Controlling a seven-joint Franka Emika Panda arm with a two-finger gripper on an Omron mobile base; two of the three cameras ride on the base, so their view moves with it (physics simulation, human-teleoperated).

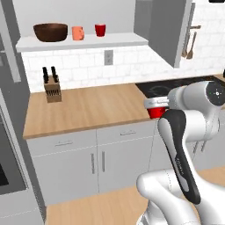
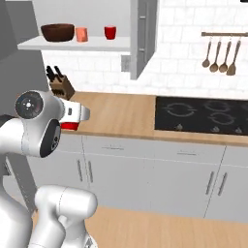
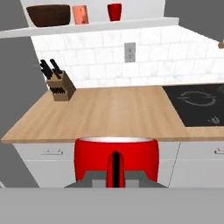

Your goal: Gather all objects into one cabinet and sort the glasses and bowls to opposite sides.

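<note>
Red cup [image 3: 116, 159] number two sat clamped in the gripper [image 3: 116, 173], the fingers pinched nearly together on its near wall, held in the air in front of the wooden counter [image 1: 88, 110] and just off its front edge. From the left base camera the same cup showed beside the white wrist, near the corner of the black hob [image 2: 203, 115]. Up on the cabinet shelf [image 1: 83, 42], well above the counter, stood the rest: the dark brown bowl [image 1: 50, 32] at the left end, the salmon-orange mug [image 1: 78, 33] just to the right of the bowl, and the other red cup [image 1: 100, 30] to the right of the mug (all three apart from one another, none touching). The cabinet door [image 1: 169, 30] hung open to the right of the shelf. A knife block [image 1: 52, 90] stood on the counter below the bowl, against the tiled wall, well apart from the held cup.
</note>
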